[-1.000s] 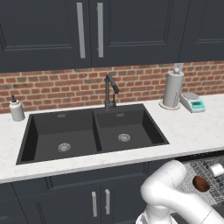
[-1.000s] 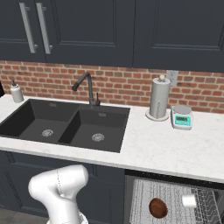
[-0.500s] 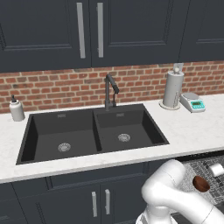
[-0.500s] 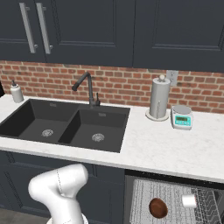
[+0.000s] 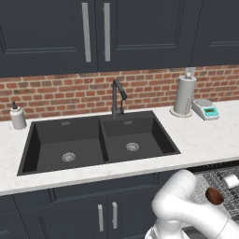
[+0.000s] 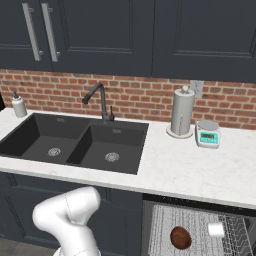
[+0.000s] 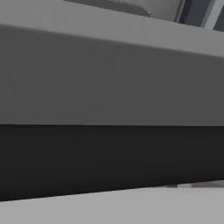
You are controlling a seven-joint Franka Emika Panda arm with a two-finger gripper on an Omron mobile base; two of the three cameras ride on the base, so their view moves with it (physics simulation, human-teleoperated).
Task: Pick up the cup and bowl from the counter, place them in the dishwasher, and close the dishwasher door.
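Bowl (image 6: 180,237) and cup (image 6: 216,229) are both already in the dishwasher rack (image 6: 200,225), under the bench (image 6: 190,170), right of the black double sink (image 6: 75,142). The bowl sits roughly mid-rack and the cup lies on its side just right of it, apart from it. The left base view gives the same layout: bowl (image 5: 214,196), cup (image 5: 230,180). The bench right of the sink carries a paper towel roll (image 6: 182,112) and a small scale (image 6: 208,134), and a soap bottle (image 5: 17,116) stands at the far left, beyond the sink. None of those belong to the task.

My read is that loading is done and only closing the door is left. The rack is exposed from above, so the door must be hanging down.

The arm is folded low, its elbow (image 5: 179,200) sitting below the sink's front edge, which I take as reaching under the dropped door to push it up. The hand view is pressed close against a flat dark panel (image 7: 109,157) with a grey band (image 7: 109,78) above it. That is probably the dishwasher door, but I can't tell which face.

The tool itself isn't in frame. Its fingers stand fully apart and it is carrying nothing, since both dishes are in the rack.

Risk: the lift contact is blind, and the tool could slip off the door edge.
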